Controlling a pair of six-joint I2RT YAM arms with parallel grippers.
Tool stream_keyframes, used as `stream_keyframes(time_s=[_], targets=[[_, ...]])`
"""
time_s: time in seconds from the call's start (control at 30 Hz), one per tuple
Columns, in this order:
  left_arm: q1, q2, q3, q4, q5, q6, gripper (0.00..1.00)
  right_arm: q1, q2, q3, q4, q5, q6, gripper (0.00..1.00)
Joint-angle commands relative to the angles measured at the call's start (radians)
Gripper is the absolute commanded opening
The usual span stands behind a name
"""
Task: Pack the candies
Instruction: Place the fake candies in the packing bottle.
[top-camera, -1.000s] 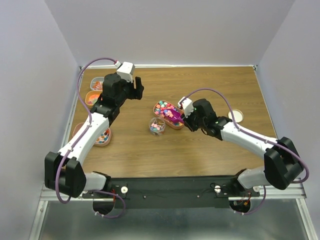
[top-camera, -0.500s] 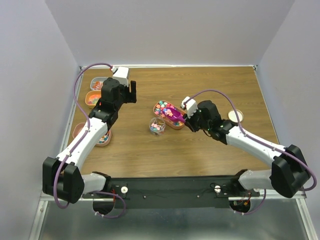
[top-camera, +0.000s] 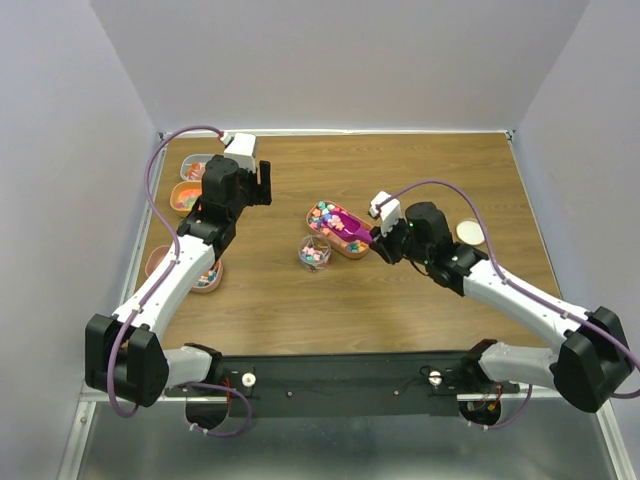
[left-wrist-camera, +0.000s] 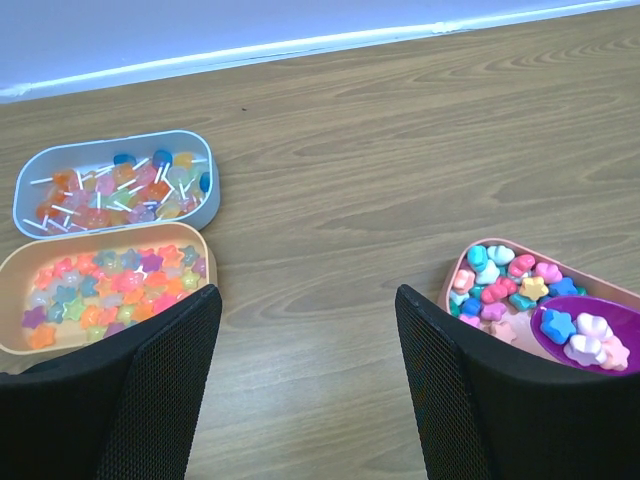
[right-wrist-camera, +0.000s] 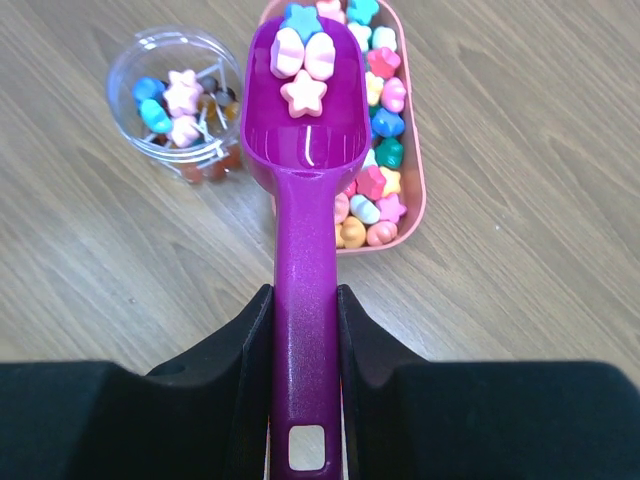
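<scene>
A magenta scoop (right-wrist-camera: 303, 200) is positioned over a pink oval tray (right-wrist-camera: 420, 180) at the centre of the wooden table (top-camera: 400, 170). A clear round jar (right-wrist-camera: 118, 62) is placed just beside that tray. A grey oval tray (left-wrist-camera: 212, 195) and an orange oval tray (left-wrist-camera: 12, 300) are set side by side, touching, at the far left corner. A round cream lid (top-camera: 469, 232) is located well apart, on the right.

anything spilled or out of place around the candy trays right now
Nothing stands out. The candies lie in the pink tray, the clear cup and the magenta scoop clamped in the right gripper; none shows loose on the table. The cup stands upright beside the tray.
</scene>
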Motion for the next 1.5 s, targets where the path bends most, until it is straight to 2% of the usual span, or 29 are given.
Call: stream_keyframes(time_s=[0.0,0.57,1.23,1.47], targets=[[0.005,0.007,0.002,0.016,-0.023,0.007,0.78,-0.006,-0.060,-0.010,0.012,-0.067,0.017,0.01],[0.007,0.018,0.008,0.012,-0.021,0.012,0.78,0.106,-0.032,0.042,-0.176,-0.096,0.006,0.01],[0.013,0.026,0.020,0.007,-0.010,0.016,0.78,0.139,0.139,0.384,-0.583,-0.038,-0.064,0.01],[0.016,0.026,0.023,0.003,-0.007,0.018,0.78,0.157,0.218,0.476,-0.678,-0.004,-0.080,0.01]])
